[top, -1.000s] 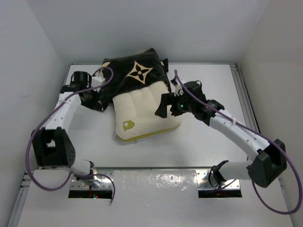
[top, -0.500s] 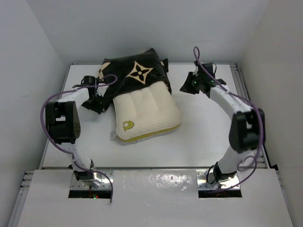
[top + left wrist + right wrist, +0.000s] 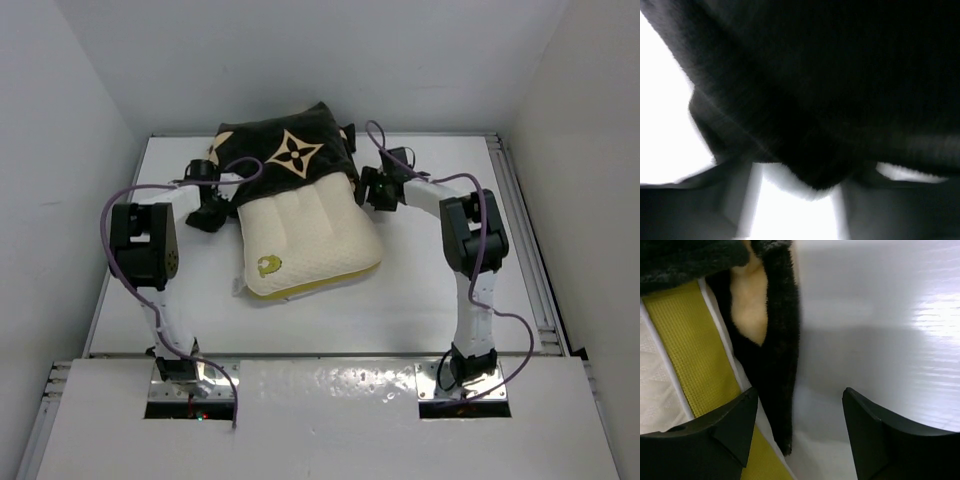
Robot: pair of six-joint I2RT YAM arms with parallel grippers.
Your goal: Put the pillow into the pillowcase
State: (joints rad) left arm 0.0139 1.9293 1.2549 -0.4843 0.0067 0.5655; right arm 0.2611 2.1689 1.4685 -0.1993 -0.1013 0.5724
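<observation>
The table (image 3: 440,290) holds everything flat, so the 2 arms can reach the work from either side. The pillow (image 3: 310,240) lies mid-table, lengthwise from near to far; its far end is inside the case (image 3: 290,150) and the larger near part is bare, so the job looks well short of half done. The case sits at the far side with its mouth facing near, draped across the pillow's far end; it is the only container here and holds nothing but that end of the pillow. The 2 arms bend inward to flank the mouth, probably so each can take 1 edge and draw it toward the near side. The left gripper (image 3: 212,208) is at the left corner of the mouth; its wrist view is blurred and filled with black plush; a flap hangs between its fingers (image 3: 735,200), which stand apart with light showing beside the cloth, so it seems to have no hold yet. The right gripper (image 3: 371,189) is at the right edge of the mouth, low over the table; its fingers (image 3: 735,425) are well parted and straddle the case's plush hem without pinching it; the pillow's yellow-green band (image 3: 690,355) shows just left of that hem.
</observation>
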